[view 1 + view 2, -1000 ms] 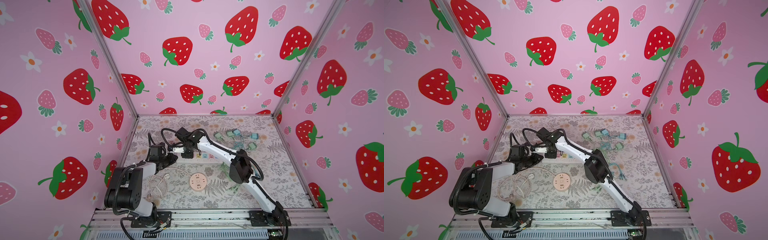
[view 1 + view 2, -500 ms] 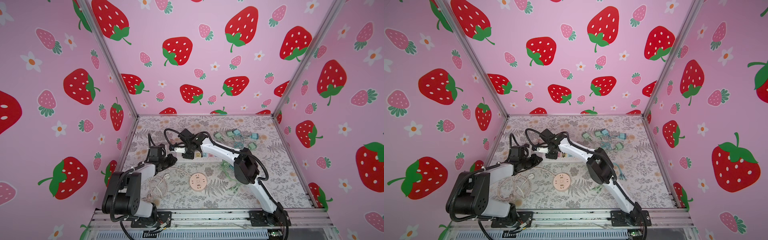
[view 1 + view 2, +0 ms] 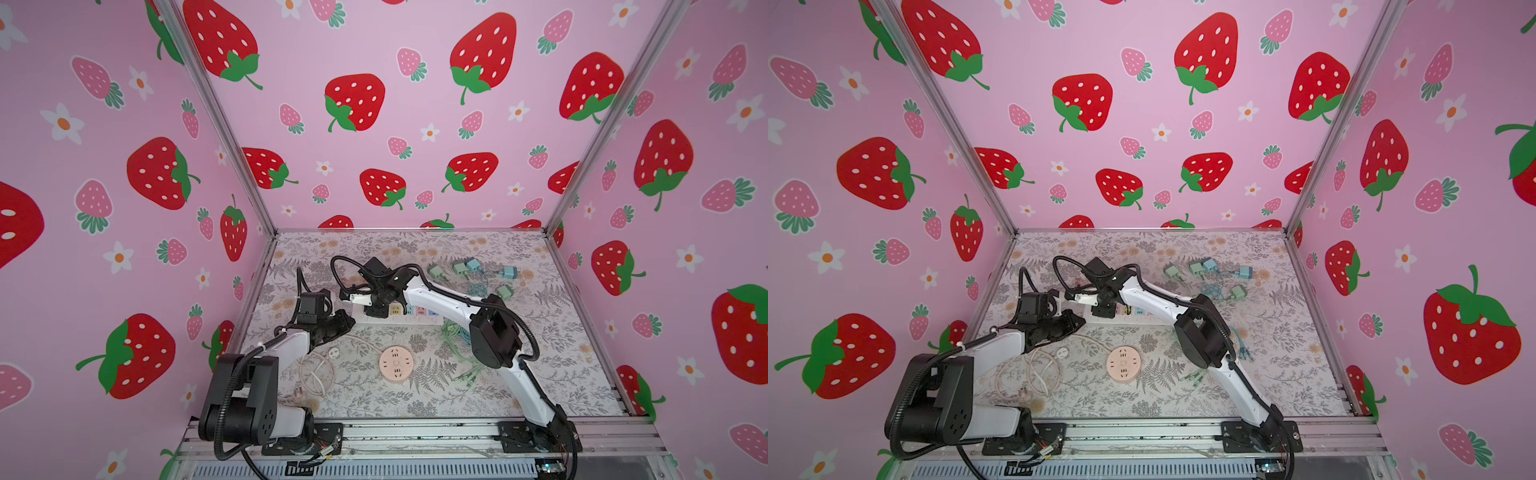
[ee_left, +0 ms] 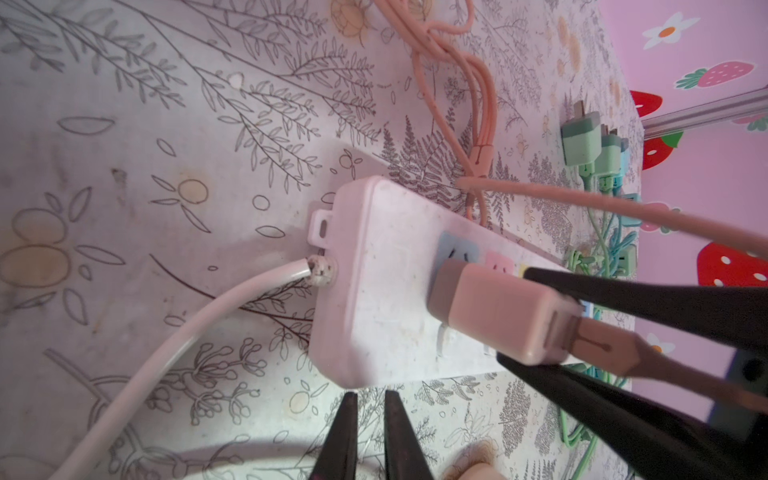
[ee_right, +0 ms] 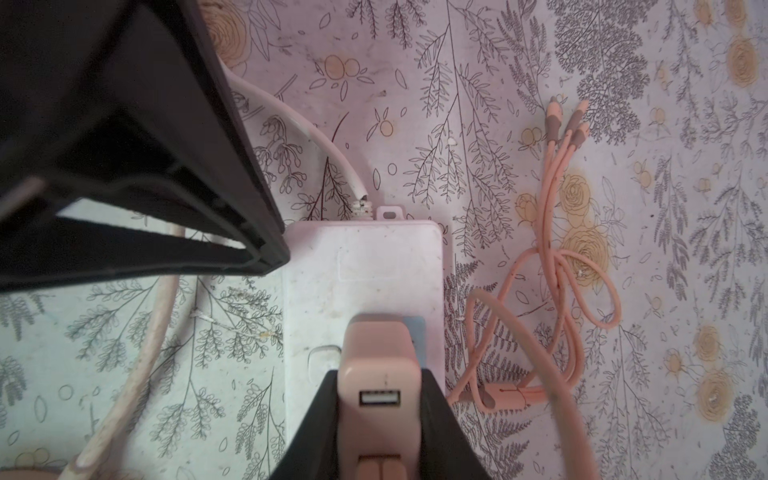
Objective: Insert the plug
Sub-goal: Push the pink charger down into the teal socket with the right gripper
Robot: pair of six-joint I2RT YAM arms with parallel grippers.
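Two robot arms meet at one end of a long white plastic power strip lying on the floral-printed table top. The right claw is clenched on a pale pink rectangular charger plug, with one black finger on each flat side. The plug's USB port faces back at the wrist camera.

The plug stands on the strip's top face. Its brownish front end is set against the light blue socket patch nearest the strip's cord end. It leans a little and its prongs are hidden, so I cannot tell how deep it sits.

A salmon-pink cable loops on the table just beside the strip.

The left claw is closed, with only a sliver between its tips and nothing in it. Its tips point down just beside the strip's long edge, near the corner where the thick white cord leaves.

Farther along the table lie a round peach socket disc and a cluster of green and blue chargers, well apart from both claws.
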